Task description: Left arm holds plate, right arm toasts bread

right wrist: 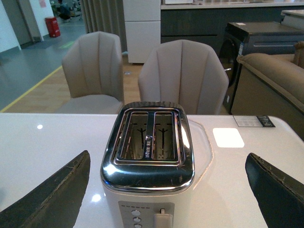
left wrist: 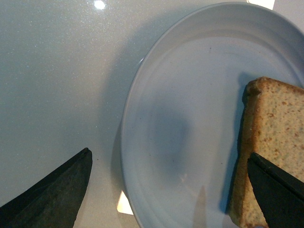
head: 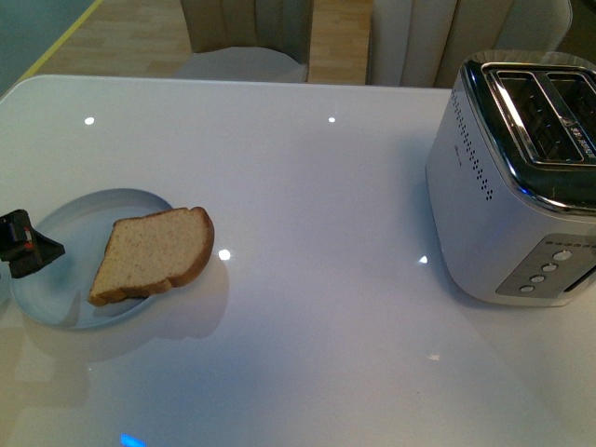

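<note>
Low in the left wrist view, the left gripper [left wrist: 167, 154] has its jaws wide apart. One black finger [left wrist: 54, 192] hangs over the table [head: 326, 242] and the other is in front of the bread [left wrist: 280, 128]. The plate [left wrist: 180, 109] lies between them; I cannot tell whether either finger touches it.

Low in the right wrist view, the right gripper [right wrist: 166, 156] also has its jaws spread, with the toaster [right wrist: 149, 180] seen between them, its two slots facing up.

White and glossy, the table reflects small ceiling lights. Two beige chairs [right wrist: 183, 71] stand at its far edge on a wooden floor [right wrist: 47, 95], and a tan sofa [right wrist: 270, 71] is at the right of that frame.

From the front, the pale blue plate is at lower left. The single slice of bread lies on its right half, with the rounded end reaching past the right rim. The toaster stands at far right, well apart from the plate.
</note>
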`<state>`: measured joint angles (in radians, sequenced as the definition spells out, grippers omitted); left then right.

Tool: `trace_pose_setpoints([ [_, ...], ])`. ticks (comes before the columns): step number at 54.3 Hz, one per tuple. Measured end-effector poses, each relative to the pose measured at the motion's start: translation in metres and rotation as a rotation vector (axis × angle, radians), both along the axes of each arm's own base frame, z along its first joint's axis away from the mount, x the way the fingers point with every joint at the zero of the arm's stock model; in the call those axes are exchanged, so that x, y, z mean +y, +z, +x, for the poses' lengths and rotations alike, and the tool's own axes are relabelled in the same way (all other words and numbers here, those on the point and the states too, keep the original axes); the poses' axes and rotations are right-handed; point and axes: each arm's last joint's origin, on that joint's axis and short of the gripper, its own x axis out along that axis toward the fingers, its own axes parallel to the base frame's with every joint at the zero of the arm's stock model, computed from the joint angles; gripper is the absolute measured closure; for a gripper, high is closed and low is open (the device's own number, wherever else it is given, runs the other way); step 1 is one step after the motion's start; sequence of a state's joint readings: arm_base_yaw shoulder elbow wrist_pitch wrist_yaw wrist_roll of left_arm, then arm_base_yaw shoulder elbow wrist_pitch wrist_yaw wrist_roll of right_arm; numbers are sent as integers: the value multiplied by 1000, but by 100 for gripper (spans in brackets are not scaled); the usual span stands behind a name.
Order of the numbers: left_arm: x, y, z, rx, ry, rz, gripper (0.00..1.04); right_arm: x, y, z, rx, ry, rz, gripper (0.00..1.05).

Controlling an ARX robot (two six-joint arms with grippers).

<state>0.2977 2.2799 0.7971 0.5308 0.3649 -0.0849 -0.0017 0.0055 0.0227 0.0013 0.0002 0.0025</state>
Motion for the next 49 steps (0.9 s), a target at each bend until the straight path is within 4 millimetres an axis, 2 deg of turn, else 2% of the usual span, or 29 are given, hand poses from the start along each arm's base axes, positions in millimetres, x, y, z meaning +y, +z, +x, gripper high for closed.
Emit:
trace_pose_setpoints([
  [7,-3,-11,8,15,-7,9,7,0,0,0,0,0,0,9],
  [18,-9,-18,18,16,-39,26,8,0,0,0,0,0,0,9],
  [26,-8,-22,19,28,-39,35,38,0,0,0,0,0,0,9],
  [39,-7,-26,17,45,-29,40,72,0,0,0,0,0,0,9],
  [45,-6,-28,16,48,-25,26,96,0,0,0,0,0,0,9],
  [47,-6,-28,16,46,-21,10,102,0,0,0,0,0,0,9],
  [49,-5,-28,16,46,-16,3,102,0,0,0,0,0,0,9],
])
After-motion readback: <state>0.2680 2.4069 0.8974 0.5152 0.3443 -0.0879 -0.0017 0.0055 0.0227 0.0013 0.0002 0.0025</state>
